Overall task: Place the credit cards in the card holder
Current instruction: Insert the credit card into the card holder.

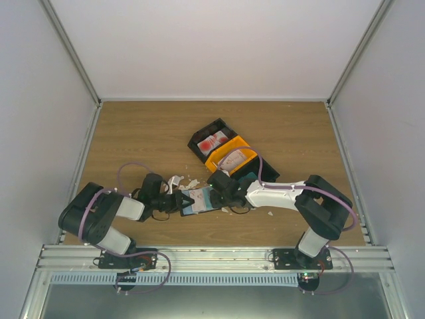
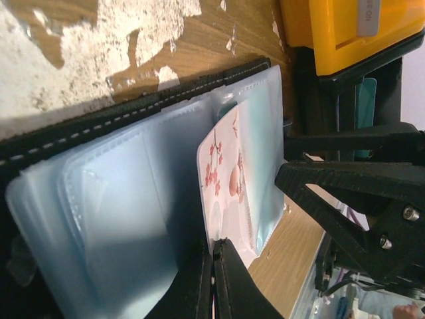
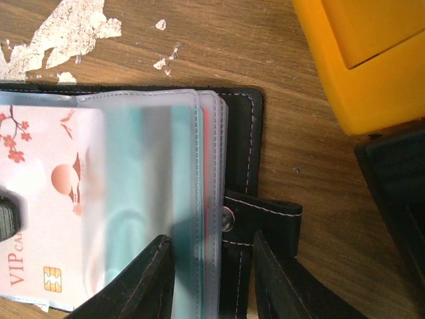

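Card holder: we found the card holder [image 3: 242,133] lying open and flat on the table [image 3: 299,166], clear sleeves [image 2: 119,199] facing up, its clasp tab [image 3: 265,222] on the side nearest the orange bin [image 3: 358,60].
White card: the white card [image 3: 46,166] with red blossoms lay over the holder's sleeves, away from the clasp tab. A teal card [image 3: 143,193] sat inside a sleeve nearer the tab.
Left gripper: the left gripper [image 2: 212,249] had its jaws pressed together on the white card's edge, at the holder's side opposite the tab.
Right gripper: the right gripper [image 3: 212,246] held its jaws partly apart, astride the holder's tab edge. We saw nothing pinched between them.
Long axis: we judged the white card's long axis to run parallel to the holder's tab edge, since its lettering ran that way.
Pointing: its chip end pointed to the holder's edge farthest from the paper scraps [image 3: 73,26], and one long edge faced the tab.
Depth in sleeve: the frosted plastic blurred this, so the card was perhaps only partly under a sleeve lip.
Risk, snag: we thought the leading edge could catch a sleeve lip and buckle it, or ride over the top.
Risk, slide: with the holder unclamped, a push could shove it tabward.
Risk, doubling: the card could enter the sleeve the teal card filled.
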### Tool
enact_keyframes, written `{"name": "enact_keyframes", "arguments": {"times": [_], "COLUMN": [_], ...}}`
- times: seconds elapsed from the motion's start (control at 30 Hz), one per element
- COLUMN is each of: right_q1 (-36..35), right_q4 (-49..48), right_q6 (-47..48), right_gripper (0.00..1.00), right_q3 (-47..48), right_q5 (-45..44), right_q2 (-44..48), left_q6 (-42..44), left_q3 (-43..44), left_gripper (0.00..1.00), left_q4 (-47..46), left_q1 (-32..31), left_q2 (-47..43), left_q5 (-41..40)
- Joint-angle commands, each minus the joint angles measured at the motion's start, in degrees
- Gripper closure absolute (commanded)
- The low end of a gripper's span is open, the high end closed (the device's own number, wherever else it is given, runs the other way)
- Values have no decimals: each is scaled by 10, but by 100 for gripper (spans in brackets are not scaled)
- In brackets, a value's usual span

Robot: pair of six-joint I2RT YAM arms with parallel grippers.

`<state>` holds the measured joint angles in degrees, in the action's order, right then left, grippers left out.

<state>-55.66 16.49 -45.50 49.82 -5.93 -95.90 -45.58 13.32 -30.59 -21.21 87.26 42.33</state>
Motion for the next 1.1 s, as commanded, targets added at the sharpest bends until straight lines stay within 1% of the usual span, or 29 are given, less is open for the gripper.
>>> {"name": "enact_keyframes", "arguments": {"times": [0.0, 0.23, 0.37, 0.47, 0.73, 1.07], "right_q1": [-4, -4, -4, -4, -4, -2], "right_q4": [37, 34, 29, 26, -12, -40], "right_q6": [-4, -3, -3, -4, -8, -6], "right_gripper": [66, 67, 67, 67, 66, 63], "right_q3": [-19, -19, -19, -19, -31, -42], "right_q5": [-7, -2, 4, 9, 52, 74], "right_q2": [-16, -19, -20, -17, -4, 21], "left_q6": [34, 21, 13, 2, -5, 4], "left_q3": [4, -4, -5, -10, -3, 30], "left_gripper": [100, 100, 100, 100, 100, 97], "left_q4": [53, 30, 2, -12, -10, 16], "left_q1": [2, 2, -1, -10, -37, -69], "left_q2": [-9, -2, 13, 20, 20, 38], "left_q5": [-91, -91, -56, -45, -47, -69]}}
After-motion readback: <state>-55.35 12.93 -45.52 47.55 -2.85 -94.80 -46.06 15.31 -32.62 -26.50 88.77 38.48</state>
